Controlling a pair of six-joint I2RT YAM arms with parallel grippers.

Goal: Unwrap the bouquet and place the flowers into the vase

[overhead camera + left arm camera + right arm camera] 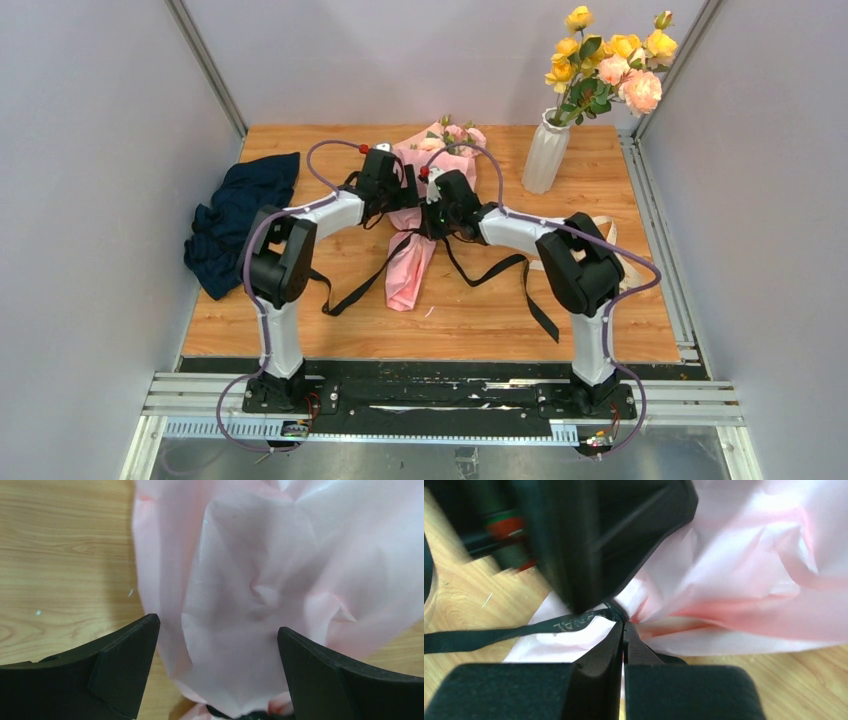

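Observation:
The bouquet's pink paper cone [410, 265] lies at mid-table, with small pink flowers [450, 132] peeking out at its far end. Loose black ribbon [365, 285] trails across the wood. My left gripper [218, 640] hangs open just above the crumpled pink paper [260, 570], one finger on each side of it. My right gripper [624, 625] is shut at the cone's pinched waist, where the black ribbon [499, 635] runs into its tips. The left gripper's finger [609, 535] looms right behind it. The white ribbed vase [545, 155] stands at the back right.
Yellow and peach roses [610, 60] fill the vase. A dark blue cloth [235, 220] lies bunched at the table's left edge. A beige strap [612, 235] lies behind the right arm. Grey walls close in the sides and back.

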